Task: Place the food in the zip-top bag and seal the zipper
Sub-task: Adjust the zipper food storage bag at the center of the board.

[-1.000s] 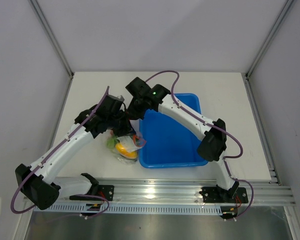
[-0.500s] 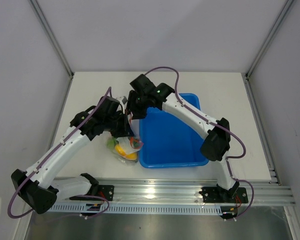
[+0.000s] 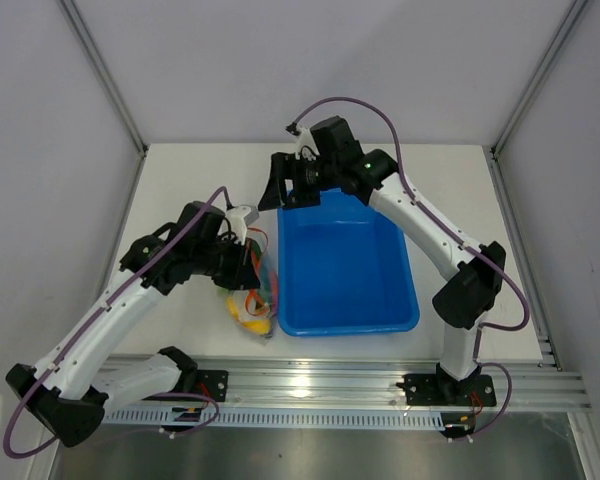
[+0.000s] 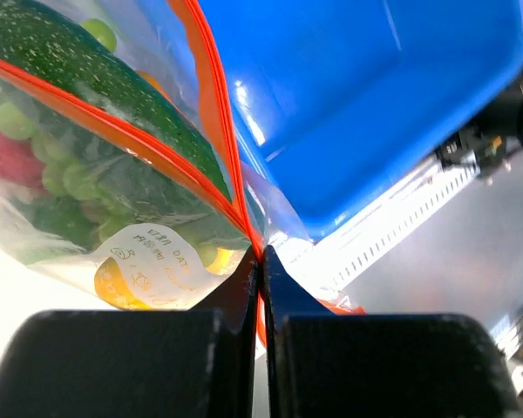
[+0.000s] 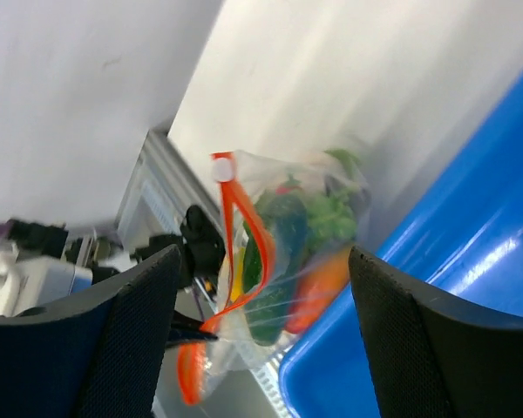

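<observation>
count on bench (image 3: 180, 180): blue tub (image 3: 345, 270) x1. zip-top bag (image 3: 256, 292) x1, w/ zipper (image 4: 216, 131) x1. inside bag: long green vegetable (image 4: 61, 61) x1, grape bunch (image 4: 65, 178) x1, red item (image 4: 10, 158) x1, yellow fruit (image 4: 113, 280) min. 1; rest of food not countable thru plastic. grippers x2: left gripper (image 4: 261, 254), right gripper (image 5: 263, 261).

White table (image 3: 180, 180): blue tub (image 3: 350, 270); filled zip-top bag (image 3: 252, 300) just beside it.

A zip-top bag (image 3: 261, 292) holding yellow and green food (image 3: 250, 308) is seen near the worktop's (image 3: 180, 180) near edge, just left of the blue tub (image 3: 345, 270). The left arm's fingers (image 3: 246, 267) are shut on its zipper edge. The right arm's fingers (image 3: 274, 194) are spread over the tub's far left corner.
</observation>
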Robot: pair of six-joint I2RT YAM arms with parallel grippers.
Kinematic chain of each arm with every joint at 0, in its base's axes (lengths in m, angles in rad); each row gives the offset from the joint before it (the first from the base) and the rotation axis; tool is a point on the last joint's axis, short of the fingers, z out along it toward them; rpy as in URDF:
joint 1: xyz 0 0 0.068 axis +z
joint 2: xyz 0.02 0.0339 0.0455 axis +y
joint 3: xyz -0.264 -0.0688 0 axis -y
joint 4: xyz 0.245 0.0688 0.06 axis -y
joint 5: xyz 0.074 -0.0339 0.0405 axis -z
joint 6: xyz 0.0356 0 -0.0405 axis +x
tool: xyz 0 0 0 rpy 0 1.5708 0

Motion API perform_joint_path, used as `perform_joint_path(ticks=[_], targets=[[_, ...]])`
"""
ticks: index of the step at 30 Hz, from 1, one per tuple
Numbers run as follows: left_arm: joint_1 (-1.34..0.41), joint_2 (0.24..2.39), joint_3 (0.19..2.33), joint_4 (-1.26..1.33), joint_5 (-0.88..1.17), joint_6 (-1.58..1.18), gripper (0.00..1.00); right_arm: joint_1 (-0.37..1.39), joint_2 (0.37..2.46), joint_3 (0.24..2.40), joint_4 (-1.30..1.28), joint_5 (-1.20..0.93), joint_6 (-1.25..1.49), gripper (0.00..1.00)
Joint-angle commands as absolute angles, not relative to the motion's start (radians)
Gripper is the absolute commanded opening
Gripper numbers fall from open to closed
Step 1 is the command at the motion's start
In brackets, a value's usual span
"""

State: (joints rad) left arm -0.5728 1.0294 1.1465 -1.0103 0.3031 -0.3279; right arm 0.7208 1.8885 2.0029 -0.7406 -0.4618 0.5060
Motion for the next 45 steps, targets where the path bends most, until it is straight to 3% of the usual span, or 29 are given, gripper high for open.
perform_joint_path(ticks=[1, 5, 14, 24, 34, 39, 45], targets=[[-0.572, 0.988, 1.147, -1.014, 0.431, -0.226, 0.0, 0.71, 1.856, 1.999, -0.698, -0.725, 0.289, 0.8], [-0.569, 0.939, 1.117, -1.025, 0.459, -0.19, 0.01, 0.709, 1.847, 1.947, -0.678, -0.848, 0.178, 0.8], [-0.569, 0.903, 1.069, -1.025, 0.456, -0.21, 0.0, 0.726, 1.907, 1.994, -0.666, -0.839, 0.272, 0.65], [-0.571, 0.905, 1.066, -1.019, 0.44, -0.23, 0.0, 0.811, 2.049, 2.261, -0.972, -0.497, 0.267, 0.62], [-0.569, 0.879, 1.048, -0.98, 0.443, -0.265, 0.01, 0.907, 2.074, 2.25, -1.014, -0.261, 0.281, 0.59], [-0.571, 0.873, 1.039, -0.983, 0.434, -0.267, 0.01, 0.928, 2.079, 2.266, -1.042, -0.144, 0.275, 0.52], [-0.569, 0.862, 1.031, -0.977, 0.425, -0.279, 0.01, 0.94, 2.112, 2.35, -1.124, -0.04, 0.282, 0.28]])
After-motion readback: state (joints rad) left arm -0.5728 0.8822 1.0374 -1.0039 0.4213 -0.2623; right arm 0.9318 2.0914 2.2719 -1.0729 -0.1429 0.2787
